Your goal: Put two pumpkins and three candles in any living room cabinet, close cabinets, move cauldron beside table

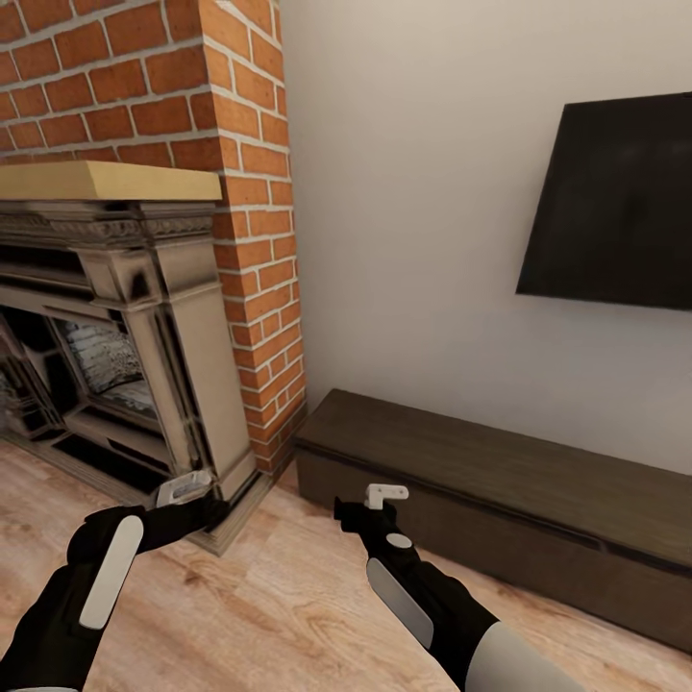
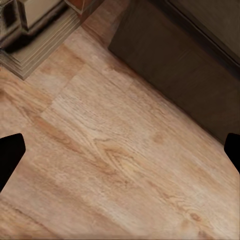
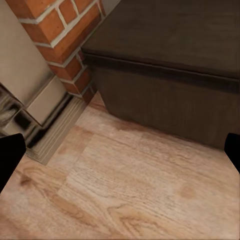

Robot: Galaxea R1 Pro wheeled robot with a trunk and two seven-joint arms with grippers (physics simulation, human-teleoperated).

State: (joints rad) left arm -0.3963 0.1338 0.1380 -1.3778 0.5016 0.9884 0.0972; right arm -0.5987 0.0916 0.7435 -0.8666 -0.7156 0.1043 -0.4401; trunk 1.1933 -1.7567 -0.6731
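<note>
The cabinet (image 1: pixel 500 500) runs from the lower middle of the head view to its right edge, a long low dark brown unit standing on the wood floor (image 1: pixel 269 596) against the pale wall (image 1: pixel 413 211), its fronts flush and closed as far as can be seen. To its left, just beside its end, rises a red brick chimney column (image 1: pixel 250 192), and further left at the frame's left side sits the stone fireplace (image 1: pixel 115 365) with a pale wooden mantel (image 1: pixel 106 180) above it. A black TV (image 1: pixel 615 202) hangs on the wall in the upper right, above the cabinet. Both arms reach forward from the bottom of the head view: the left claw (image 1: pixel 183 492) is at lower left, close to the base of the fireplace, and the right claw (image 1: pixel 384 498) is at lower centre, just in front of the cabinet's left end and above the floor, touching nothing. In the left wrist view the left claw (image 2: pixel 120 155) has its dark fingertips (image 2: pixel 10 155) at the two side edges of the frame, spread wide with nothing between them, over bare floor (image 2: pixel 110 150); the cabinet (image 2: pixel 190 75) fills the upper right and the fireplace base (image 2: pixel 35 35) the upper left. In the right wrist view the right claw (image 3: pixel 120 155) is likewise spread wide and empty, fingertips (image 3: pixel 10 155) at both side edges; the cabinet (image 3: pixel 170 65) lies ahead in the upper right, the brick (image 3: pixel 55 30) and fireplace base (image 3: pixel 45 125) at left, and floor (image 3: pixel 130 190) below.
</note>
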